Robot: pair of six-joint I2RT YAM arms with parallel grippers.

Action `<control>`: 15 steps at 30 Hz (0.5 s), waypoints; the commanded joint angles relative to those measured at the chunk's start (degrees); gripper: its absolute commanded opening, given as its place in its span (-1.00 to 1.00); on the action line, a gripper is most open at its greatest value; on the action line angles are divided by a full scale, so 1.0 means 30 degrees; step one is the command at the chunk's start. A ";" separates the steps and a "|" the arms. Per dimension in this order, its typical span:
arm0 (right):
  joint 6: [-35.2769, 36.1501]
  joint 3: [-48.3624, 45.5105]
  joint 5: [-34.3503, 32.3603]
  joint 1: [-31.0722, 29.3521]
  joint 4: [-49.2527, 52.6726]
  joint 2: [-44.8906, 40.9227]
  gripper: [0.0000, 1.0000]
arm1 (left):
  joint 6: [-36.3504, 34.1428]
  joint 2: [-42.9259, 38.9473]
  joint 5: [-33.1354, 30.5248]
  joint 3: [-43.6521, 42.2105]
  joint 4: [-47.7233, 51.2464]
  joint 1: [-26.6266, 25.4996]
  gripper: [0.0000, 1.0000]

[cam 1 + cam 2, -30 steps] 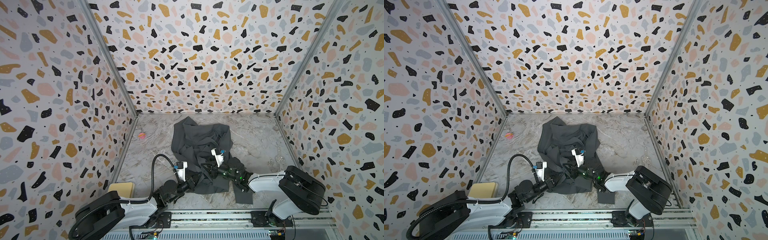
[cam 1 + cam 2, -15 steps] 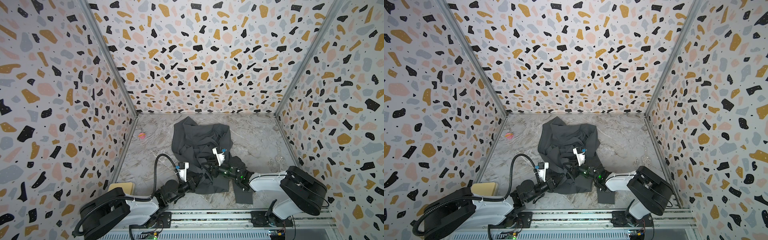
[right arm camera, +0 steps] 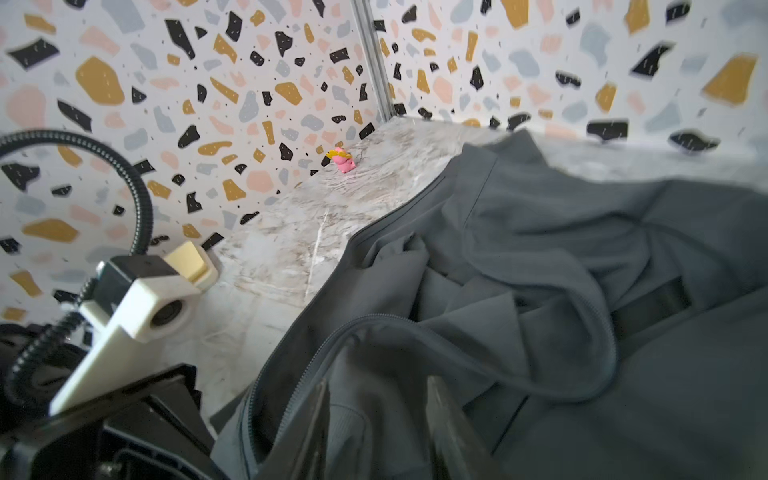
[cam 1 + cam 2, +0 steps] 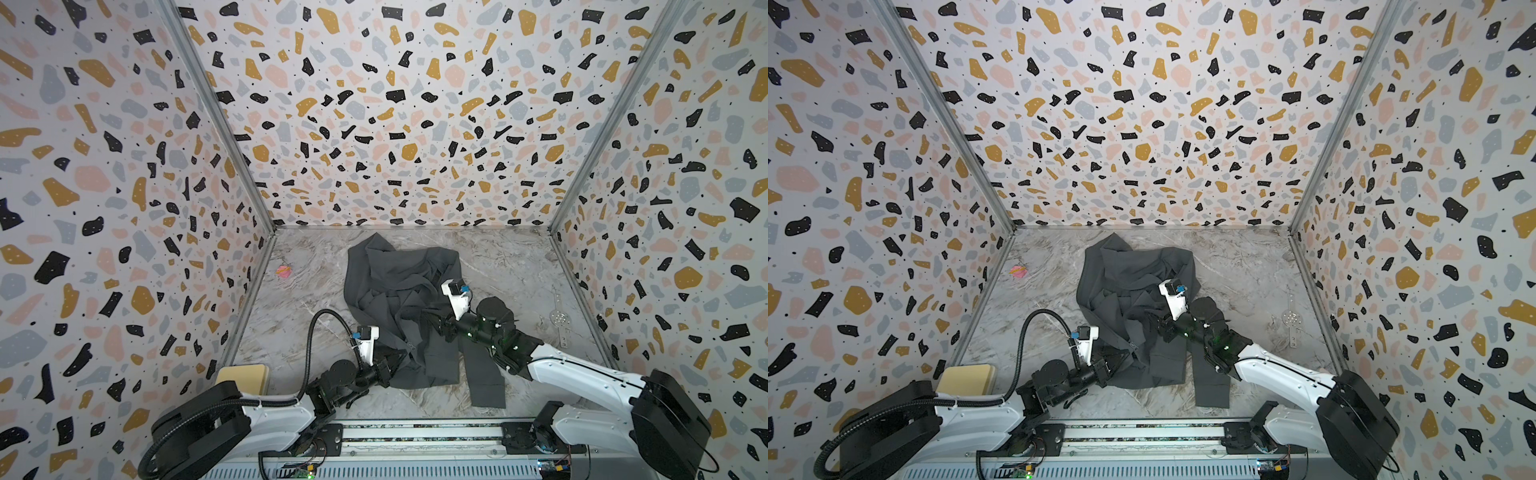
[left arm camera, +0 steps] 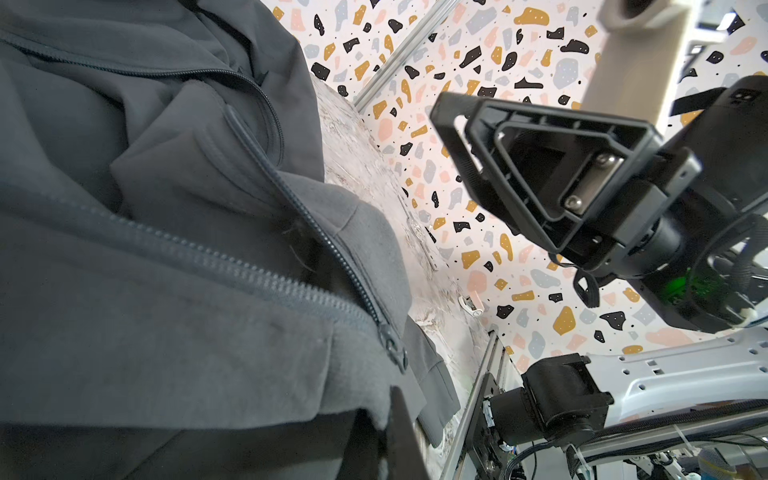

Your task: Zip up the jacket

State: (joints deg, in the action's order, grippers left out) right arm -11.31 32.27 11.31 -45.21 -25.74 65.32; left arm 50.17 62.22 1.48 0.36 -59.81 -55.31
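The dark grey jacket [image 4: 399, 286] [image 4: 1129, 278] lies crumpled in the middle of the marble floor, one sleeve trailing toward the front. Its zipper slider [image 5: 392, 347] [image 4: 409, 345] sits near the bottom hem, and the two rows of teeth part above it. My left gripper [image 5: 384, 440] [image 4: 392, 365] is shut on the hem just below the slider. My right gripper [image 3: 380, 428] [image 4: 432, 324] hovers open over the jacket's right front panel, its clear fingers [image 3: 444, 419] apart with loose fabric under them. One zipper edge [image 3: 286, 374] runs beside its other finger.
A small pink object [image 4: 284, 271] [image 3: 343, 160] lies near the left wall. A pale yellow block [image 4: 243, 376] sits at the front left corner. A clear perforated tool [image 4: 559, 322] lies by the right wall. The arms' rail [image 4: 415, 432] runs along the front.
My right gripper's jaws have opened and let go of the jacket fabric. The left gripper stays shut on the hem, hardly moved.
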 commanded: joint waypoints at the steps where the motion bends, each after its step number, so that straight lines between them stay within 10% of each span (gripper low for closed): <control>1: 0.7727 0.0171 -0.1417 -0.1160 0.1876 -0.1473 -0.20 | -0.0378 -0.0573 0.0501 -0.1255 0.0163 -0.0112 -1.00; 6: 1.4919 -0.0213 -0.2100 -0.2724 0.3656 -0.3106 -0.10 | -0.0289 -0.0926 0.0588 -0.1331 0.0515 -0.0118 -1.00; 15: 2.0092 -0.1303 -0.4183 -0.5663 0.4805 -0.3223 0.03 | -0.0285 -0.1651 0.0429 -0.1551 0.1118 -0.0123 -1.00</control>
State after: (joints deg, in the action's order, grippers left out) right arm 41.04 29.21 2.68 -59.66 -13.45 54.74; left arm 50.17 58.19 1.89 0.36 -55.05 -55.31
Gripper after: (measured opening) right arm 0.513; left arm 0.055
